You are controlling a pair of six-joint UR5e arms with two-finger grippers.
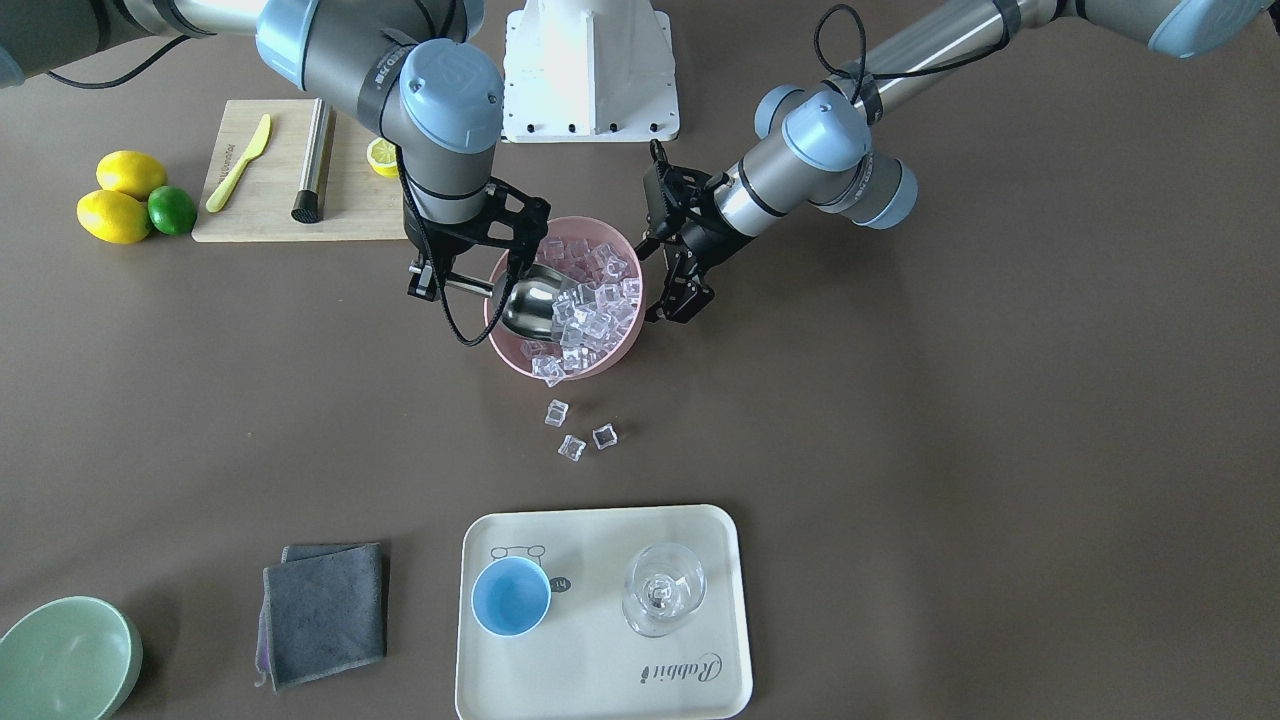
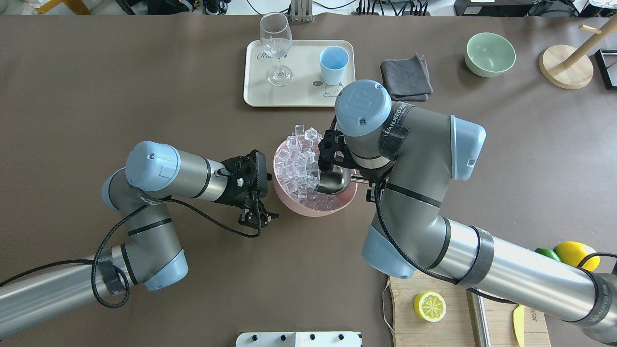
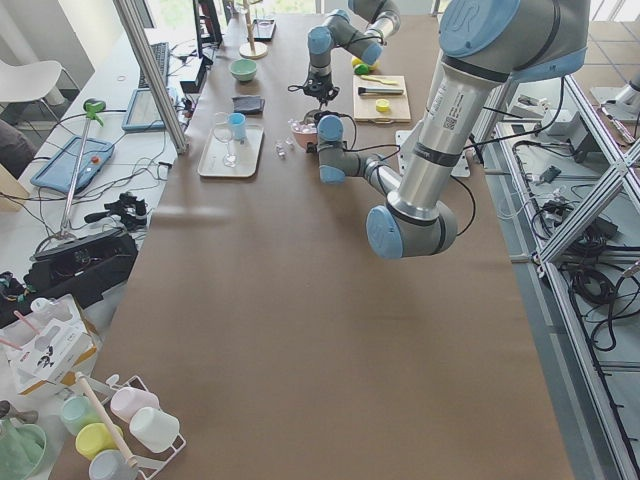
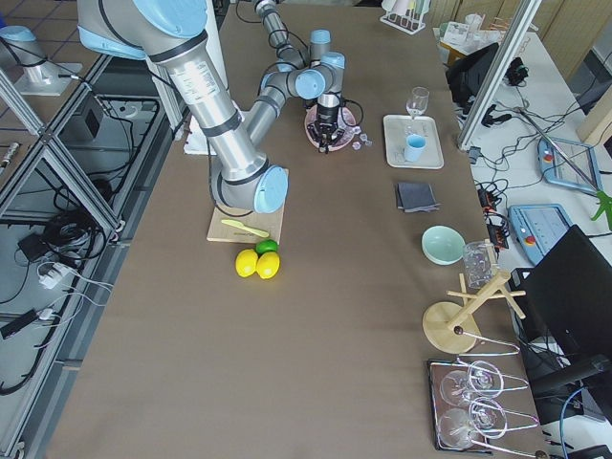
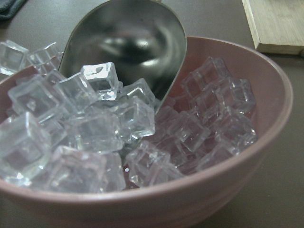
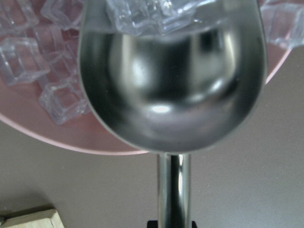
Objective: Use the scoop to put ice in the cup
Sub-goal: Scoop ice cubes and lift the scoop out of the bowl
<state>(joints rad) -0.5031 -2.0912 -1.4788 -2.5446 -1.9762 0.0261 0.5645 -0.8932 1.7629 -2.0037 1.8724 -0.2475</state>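
Silver scoop (image 1: 530,305), handle out over bowl (image 2: 313,209) rim, mouth into ice (image 1: 595,305).

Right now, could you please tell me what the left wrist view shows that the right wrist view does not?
Only the left wrist view: the scoop seen mouth-on, its lip against the heaped ice, plus the bowl with its whole near rim. Only the right wrist view: the scoop's straight handle running back toward the camera. Both: the scoop's mostly bare trough, ice at its lip, and the pink bowl.
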